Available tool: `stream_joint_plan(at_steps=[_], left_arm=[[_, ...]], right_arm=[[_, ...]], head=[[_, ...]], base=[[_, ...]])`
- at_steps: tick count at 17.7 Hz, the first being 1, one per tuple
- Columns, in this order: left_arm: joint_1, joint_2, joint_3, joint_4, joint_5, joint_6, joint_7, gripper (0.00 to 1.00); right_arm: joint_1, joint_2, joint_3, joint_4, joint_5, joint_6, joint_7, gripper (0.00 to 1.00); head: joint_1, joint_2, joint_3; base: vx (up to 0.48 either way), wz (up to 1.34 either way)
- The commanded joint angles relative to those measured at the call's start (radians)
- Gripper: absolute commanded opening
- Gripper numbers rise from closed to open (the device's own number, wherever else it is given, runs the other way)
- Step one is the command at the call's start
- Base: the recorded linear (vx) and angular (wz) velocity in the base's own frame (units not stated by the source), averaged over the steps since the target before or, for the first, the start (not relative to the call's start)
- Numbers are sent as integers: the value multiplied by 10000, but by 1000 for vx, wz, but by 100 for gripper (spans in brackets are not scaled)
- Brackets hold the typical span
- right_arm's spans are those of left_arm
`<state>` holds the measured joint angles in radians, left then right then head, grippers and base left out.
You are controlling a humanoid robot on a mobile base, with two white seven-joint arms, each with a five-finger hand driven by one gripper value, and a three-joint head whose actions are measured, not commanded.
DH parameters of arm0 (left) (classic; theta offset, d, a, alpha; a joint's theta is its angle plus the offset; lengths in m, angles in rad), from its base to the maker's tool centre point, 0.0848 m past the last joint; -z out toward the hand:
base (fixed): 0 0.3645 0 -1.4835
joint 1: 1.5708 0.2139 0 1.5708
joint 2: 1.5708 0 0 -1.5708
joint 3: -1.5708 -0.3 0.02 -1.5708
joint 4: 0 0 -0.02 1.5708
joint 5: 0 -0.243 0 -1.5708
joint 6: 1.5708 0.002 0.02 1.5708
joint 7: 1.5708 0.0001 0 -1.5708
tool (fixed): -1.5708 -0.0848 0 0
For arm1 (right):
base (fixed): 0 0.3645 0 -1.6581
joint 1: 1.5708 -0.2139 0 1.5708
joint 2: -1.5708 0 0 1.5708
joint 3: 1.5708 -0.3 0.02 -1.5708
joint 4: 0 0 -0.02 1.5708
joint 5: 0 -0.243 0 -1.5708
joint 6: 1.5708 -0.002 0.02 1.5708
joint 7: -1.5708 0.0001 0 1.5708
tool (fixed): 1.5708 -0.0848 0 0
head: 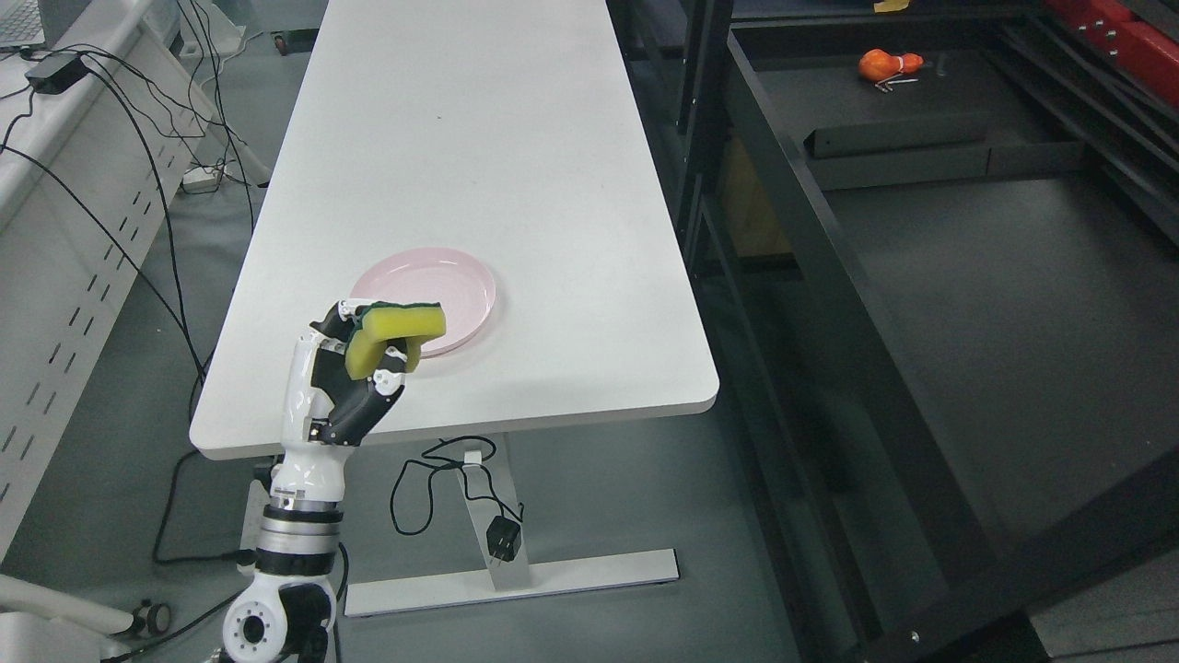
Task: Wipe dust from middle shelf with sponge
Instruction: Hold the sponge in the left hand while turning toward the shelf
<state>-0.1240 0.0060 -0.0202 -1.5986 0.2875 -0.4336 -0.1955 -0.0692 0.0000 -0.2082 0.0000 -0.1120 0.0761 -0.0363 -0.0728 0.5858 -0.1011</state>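
One hand, the left hand (pixel 355 373), grips the sponge (pixel 394 333) tight at lower left; it should reach right to the dark shelf (pixel 967 304) and rub flat.

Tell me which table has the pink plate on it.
The long white table in the middle carries the pink plate. The white desk at the left edge shows only cables and a black adapter.
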Motion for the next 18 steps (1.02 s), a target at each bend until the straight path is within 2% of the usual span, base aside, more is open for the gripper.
stream_joint_plan(at_steps=[1,18], left_arm=[[105,114,-595,-167,70,-5,7,0],[105,114,-672,-152,70,41,23,1]], right_arm=[[1,-175,-4,-174,0,6,-6,100],[1,-175,-4,-174,0,6,-6,100]], head=[[0,0,0],[0,0,0]], base=[[-184,0],[-224,-198]])
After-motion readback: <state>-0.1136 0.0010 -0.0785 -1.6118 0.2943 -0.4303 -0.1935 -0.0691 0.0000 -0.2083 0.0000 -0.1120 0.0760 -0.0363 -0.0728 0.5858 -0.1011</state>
